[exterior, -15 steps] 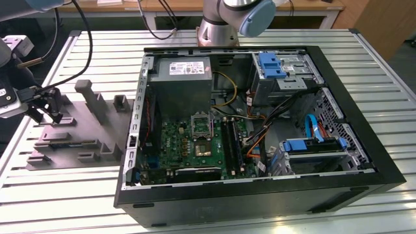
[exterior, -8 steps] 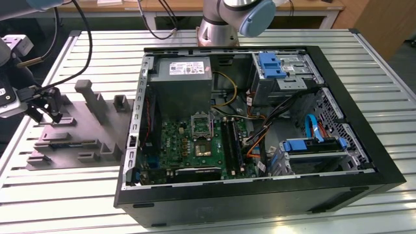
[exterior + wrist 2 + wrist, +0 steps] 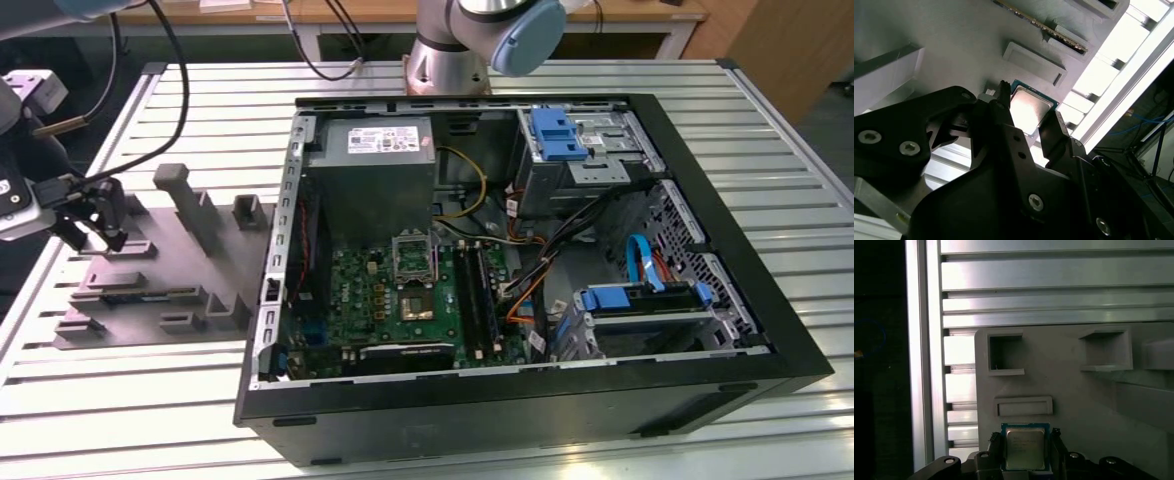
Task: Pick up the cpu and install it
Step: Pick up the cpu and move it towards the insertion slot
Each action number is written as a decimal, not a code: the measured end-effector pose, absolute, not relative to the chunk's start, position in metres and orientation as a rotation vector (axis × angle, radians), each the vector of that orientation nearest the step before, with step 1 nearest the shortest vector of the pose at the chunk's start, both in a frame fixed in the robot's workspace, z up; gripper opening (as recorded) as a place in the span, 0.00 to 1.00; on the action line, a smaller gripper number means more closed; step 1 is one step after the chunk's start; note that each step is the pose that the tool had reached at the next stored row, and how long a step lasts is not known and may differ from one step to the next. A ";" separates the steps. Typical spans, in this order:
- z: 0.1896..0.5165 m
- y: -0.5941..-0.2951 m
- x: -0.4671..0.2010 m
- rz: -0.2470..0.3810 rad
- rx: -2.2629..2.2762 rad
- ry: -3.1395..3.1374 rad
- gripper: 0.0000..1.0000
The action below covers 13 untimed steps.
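Cpu (image 3: 1024,450) is clamped in the closed gripper (image 3: 1025,436) over the grey tray (image 3: 1079,400); pickup looks underway, and installation in the computer case (image 3: 747,250) is not yet done.

In the second wrist view the gripper (image 3: 1028,102) hides a small part of the cpu (image 3: 1025,111). In the first wrist view the cpu's near edge lies behind the gripper's body. In the exterior view the arm (image 3: 487,35) is cut off at the top edge.
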<state>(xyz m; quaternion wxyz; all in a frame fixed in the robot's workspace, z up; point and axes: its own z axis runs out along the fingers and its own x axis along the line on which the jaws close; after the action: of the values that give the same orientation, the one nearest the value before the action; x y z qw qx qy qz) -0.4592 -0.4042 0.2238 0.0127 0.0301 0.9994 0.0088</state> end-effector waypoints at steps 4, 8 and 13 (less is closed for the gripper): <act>0.226 -0.404 -0.459 0.027 0.094 3.115 0.47; 0.227 -0.404 -0.459 0.027 0.094 3.115 0.47; 0.228 -0.404 -0.459 0.027 0.094 3.115 0.47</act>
<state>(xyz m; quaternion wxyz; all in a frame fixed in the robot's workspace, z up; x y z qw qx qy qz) -0.4592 -0.4042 0.2279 0.0127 0.0301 0.9994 0.0087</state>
